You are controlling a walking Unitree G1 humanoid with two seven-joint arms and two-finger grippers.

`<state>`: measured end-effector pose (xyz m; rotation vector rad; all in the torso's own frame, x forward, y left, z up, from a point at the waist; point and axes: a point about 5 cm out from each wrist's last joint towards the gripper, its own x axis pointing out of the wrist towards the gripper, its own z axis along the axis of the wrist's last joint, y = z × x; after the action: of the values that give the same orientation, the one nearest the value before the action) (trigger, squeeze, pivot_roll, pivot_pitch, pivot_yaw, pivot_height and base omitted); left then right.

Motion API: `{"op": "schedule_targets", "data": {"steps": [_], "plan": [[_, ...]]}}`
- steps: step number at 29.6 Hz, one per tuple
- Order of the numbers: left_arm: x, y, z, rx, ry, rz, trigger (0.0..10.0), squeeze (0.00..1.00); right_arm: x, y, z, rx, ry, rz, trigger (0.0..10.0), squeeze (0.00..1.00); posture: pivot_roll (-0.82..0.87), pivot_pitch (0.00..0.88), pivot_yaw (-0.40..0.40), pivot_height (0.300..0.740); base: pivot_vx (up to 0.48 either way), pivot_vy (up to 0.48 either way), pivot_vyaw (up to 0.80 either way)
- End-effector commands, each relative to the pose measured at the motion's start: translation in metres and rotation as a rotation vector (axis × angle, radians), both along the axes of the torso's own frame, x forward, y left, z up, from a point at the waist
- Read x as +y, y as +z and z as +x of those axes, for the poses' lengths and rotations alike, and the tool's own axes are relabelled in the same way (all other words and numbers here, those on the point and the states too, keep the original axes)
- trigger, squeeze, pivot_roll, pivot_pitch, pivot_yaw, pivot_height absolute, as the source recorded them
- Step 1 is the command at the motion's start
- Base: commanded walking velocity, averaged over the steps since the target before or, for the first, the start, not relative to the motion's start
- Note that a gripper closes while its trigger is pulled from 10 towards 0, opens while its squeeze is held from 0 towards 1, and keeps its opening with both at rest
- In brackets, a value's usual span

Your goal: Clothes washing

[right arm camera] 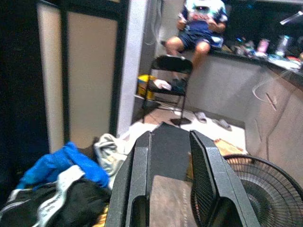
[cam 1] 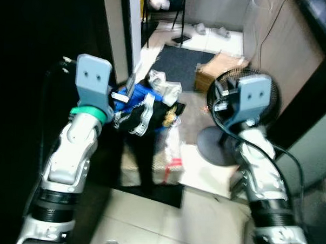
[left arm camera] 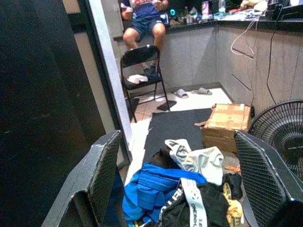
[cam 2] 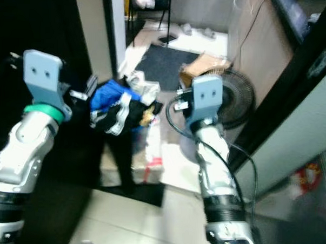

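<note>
Both silver arms are seen raised in the head views, the left gripper just short of the heap of clothes, which is piled on a wrapped bundle beside a standing fan. Seen from the left wrist, its fingers are spread wide, the clothes lying between and just beyond them, ungrasped. From the right wrist, the right gripper is held nearly closed on nothing, the clothes being off to its side.
</note>
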<state>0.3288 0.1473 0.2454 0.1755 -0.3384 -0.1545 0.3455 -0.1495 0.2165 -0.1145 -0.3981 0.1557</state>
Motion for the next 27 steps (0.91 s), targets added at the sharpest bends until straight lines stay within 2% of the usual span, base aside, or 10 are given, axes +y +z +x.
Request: {"op": "schedule_targets", "data": {"steps": [1, 21, 24, 27], "plan": [[0.0054, -0.0014, 0.0009, 0.004, 0.018, 0.01, 10.0, 0.0, 0.0035, -0.0015, 0.0011, 0.012, 0.011, 0.011, 10.0, 0.0, 0.01, 0.026, 0.006, 0.74, 0.439, 0.0, 0.0], [0.0039, -0.003, 0.0021, 0.003, 0.017, 0.011, 10.0, 0.0, 0.0028, -0.0022, 0.0017, 0.01, 0.011, -0.011, 10.0, 0.0, 0.01, 0.017, 0.004, 0.74, 0.424, 0.0, 0.0], [0.004, -0.003, 0.0023, 0.004, 0.017, 0.009, 10.0, 0.0, 0.0025, -0.0023, 0.0018, 0.01, 0.009, -0.013, 10.0, 0.0, 0.01, 0.017, 0.005, 0.74, 0.352, 0.0, 0.0], [0.0036, -0.0035, 0.0023, 0.009, 0.013, 0.001, 10.0, 0.0, 0.0021, -0.0022, 0.0018, 0.009, 0.007, -0.014, 10.0, 0.0, 0.01, 0.02, 0.007, 0.74, 0.0, 0.0, 0.0]]}}
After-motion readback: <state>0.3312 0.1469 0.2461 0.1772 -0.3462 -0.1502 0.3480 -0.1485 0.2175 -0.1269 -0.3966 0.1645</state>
